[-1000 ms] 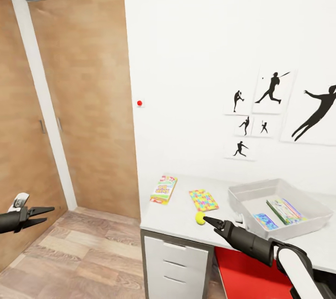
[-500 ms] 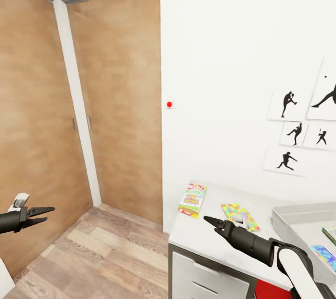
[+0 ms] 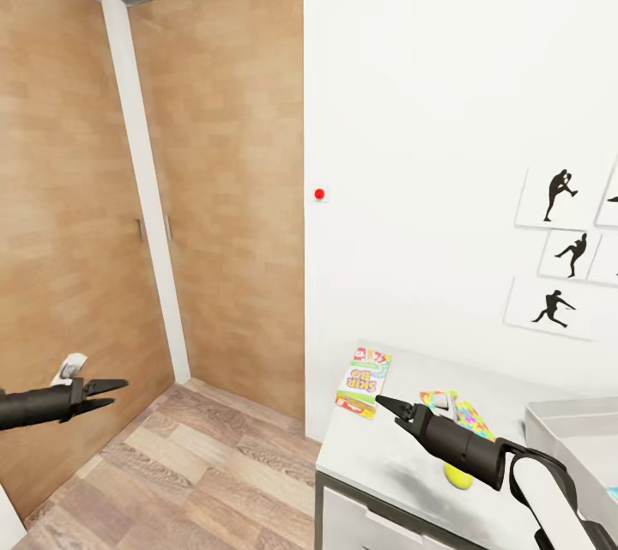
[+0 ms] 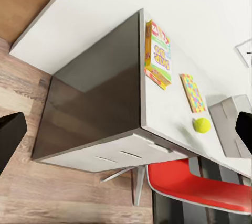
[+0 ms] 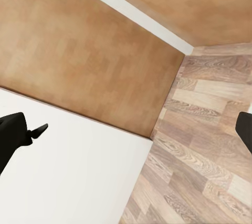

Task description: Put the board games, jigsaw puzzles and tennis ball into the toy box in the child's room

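On the far left, the left gripper point(image 3: 110, 385) hung over the wood floor point(image 3: 172, 473) by the wardrobe doors point(image 3: 215, 190), with its jaws wide open and nothing in them. It was well away from the table point(image 3: 378, 456). Next came the yellow-green game box point(image 3: 364, 381), lying flat near the table's left end. Beside it lay the puzzle board point(image 3: 470, 415), partly hidden by the right arm. The right gripper point(image 3: 390, 407) floated just above the table between the game box and the puzzle, and its jaws looked wide open and held nothing. The tennis ball point(image 3: 457, 475) sat on the table close under the right arm, back behind the fingertips and not between them. At the far right edge was a corner of the toy box point(image 3: 571, 426). I think the robot was getting ready to pick up one of the toys left on the table. For the next move, the right gripper would need to pull back or swing over to a toy, come down around it, squeeze, and then carry it right to the toy box
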Tool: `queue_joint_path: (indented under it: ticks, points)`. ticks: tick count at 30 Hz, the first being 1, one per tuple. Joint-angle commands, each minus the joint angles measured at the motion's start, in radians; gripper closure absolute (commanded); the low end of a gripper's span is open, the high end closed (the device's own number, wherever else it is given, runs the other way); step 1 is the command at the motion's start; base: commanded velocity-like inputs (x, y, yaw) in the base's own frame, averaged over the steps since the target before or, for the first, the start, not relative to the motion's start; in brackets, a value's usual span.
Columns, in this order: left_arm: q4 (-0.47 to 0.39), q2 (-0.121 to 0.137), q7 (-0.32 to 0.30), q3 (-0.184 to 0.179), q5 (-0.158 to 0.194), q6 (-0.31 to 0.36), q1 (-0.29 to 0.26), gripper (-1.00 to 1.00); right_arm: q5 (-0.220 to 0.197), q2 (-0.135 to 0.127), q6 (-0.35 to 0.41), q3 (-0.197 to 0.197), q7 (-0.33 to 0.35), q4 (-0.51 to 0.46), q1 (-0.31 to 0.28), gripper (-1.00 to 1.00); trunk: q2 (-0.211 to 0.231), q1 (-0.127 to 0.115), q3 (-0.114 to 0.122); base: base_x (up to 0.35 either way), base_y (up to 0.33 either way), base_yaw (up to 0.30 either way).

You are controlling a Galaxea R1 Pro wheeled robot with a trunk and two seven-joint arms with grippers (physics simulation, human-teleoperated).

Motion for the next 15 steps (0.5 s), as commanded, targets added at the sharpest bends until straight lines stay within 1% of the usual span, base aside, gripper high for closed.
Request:
queue_joint_path:
  ticks: [1,2,3,4,5,6,7,8,11,13,15]
  points:
    - [-0.014,-0.038,0.056,-0.005,0.006,0.011,-0.001,-1.0,0.008,0.0,0.005,-0.001,0.008,0.001,0.0,-1.0,-0.001,0.0,0.0,0.008,-0.002,0.0]
    - [-0.033,-0.072,0.136,-0.003,0.006,0.011,-0.001,-1.0,0.008,-0.001,0.005,-0.001,0.008,0.001,0.0,-1.0,-0.001,0.0,0.0,0.005,-0.001,0.0]
    - [-0.056,-0.104,0.228,0.0,0.007,0.013,-0.001,-1.0,0.008,-0.001,0.005,-0.001,0.008,0.001,0.0,-1.0,-0.001,0.0,0.0,0.003,-0.001,0.0]
    - [-0.077,-0.133,0.319,0.002,0.01,0.013,-0.001,-1.0,0.009,0.0,0.004,-0.001,0.007,0.002,0.0,-1.0,-0.001,0.0,0.0,0.002,0.0,0.0]
    - [-0.091,-0.156,0.398,0.004,0.013,0.014,-0.001,-1.0,0.009,0.0,0.004,-0.001,0.006,0.003,0.0,-1.0,-0.001,0.0,0.0,0.001,0.0,0.0]
    - [-0.096,-0.166,0.429,0.006,0.014,0.014,-0.001,-1.0,0.009,0.0,0.004,-0.001,0.005,0.004,0.0,-1.0,-0.001,0.0,0.0,0.001,0.0,0.0]
    - [-0.104,-0.179,0.472,0.013,0.016,0.015,-0.001,-1.0,0.009,0.0,0.003,0.0,0.004,0.005,0.0,-1.0,-0.001,0.0,0.0,0.0,0.0,0.0]
    - [-0.108,-0.187,0.497,0.02,0.017,0.015,-0.001,-1.0,0.009,0.0,0.003,0.001,0.003,0.005,0.0,-1.0,-0.001,0.0,0.0,0.0,0.0,0.0]
    - [-0.113,-0.189,0.521,0.035,0.017,0.013,-0.001,-1.0,0.009,0.0,0.003,0.0,0.002,0.007,0.0,-1.0,-0.001,0.0,0.0,0.0,0.0,-0.034]
    - [-0.114,-0.182,0.52,0.039,0.017,0.012,-0.001,-1.0,0.009,0.0,0.003,-0.001,0.002,0.007,0.0,-1.0,-0.001,0.0,0.0,0.003,0.017,-0.162]
    - [-0.115,-0.17,0.509,0.041,0.017,0.011,-0.001,-1.0,0.009,0.0,0.003,-0.004,0.002,0.008,0.0,-1.0,-0.001,0.0,0.0,0.046,0.127,-0.224]
